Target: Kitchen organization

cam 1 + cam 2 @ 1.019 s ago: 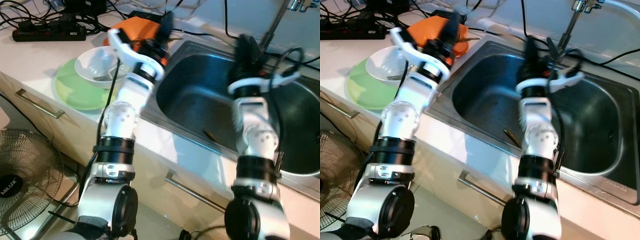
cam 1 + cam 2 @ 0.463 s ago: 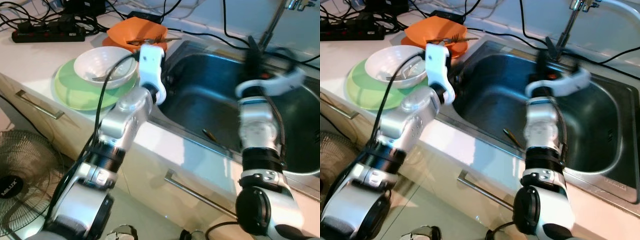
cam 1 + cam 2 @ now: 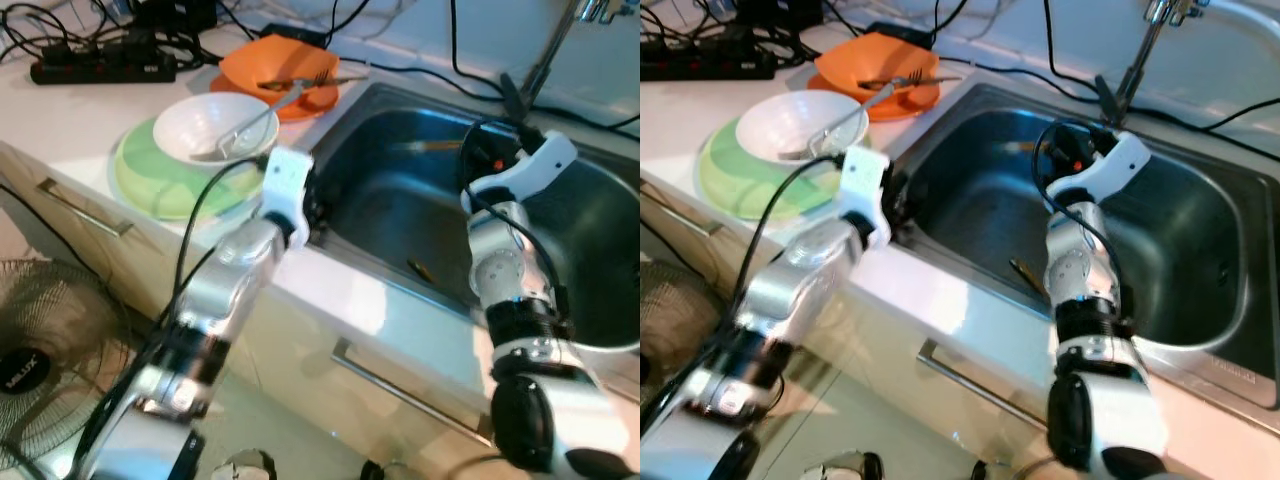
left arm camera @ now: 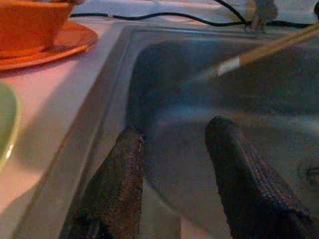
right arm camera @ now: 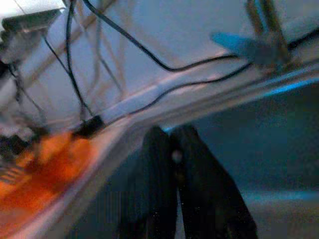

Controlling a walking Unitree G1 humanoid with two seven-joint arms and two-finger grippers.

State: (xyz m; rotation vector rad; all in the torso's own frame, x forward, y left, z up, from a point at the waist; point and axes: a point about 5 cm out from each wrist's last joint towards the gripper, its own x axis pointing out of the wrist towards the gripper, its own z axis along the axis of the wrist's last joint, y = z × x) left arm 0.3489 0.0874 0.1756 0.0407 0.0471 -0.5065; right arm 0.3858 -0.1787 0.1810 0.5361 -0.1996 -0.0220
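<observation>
**Left wrist view: claw spread at the sink's edge**

The left claw hangs fingers apart over the rim of the steel sink. The right claw, fingers pressed together, hovers inside the basin. On the table sit a white bowl on a green plate and an orange bowl.

Sink is brushed steel w/ a dull satin shine. Worktop looks smooth, pale, slightly glossy. White bowl and orange bowl look glazed, shiny; green plate is more matt. Left gripper fingers are black, rough, like woven rubber. Arm shells are silver, semi-gloss; drawer handle is metal.
</observation>
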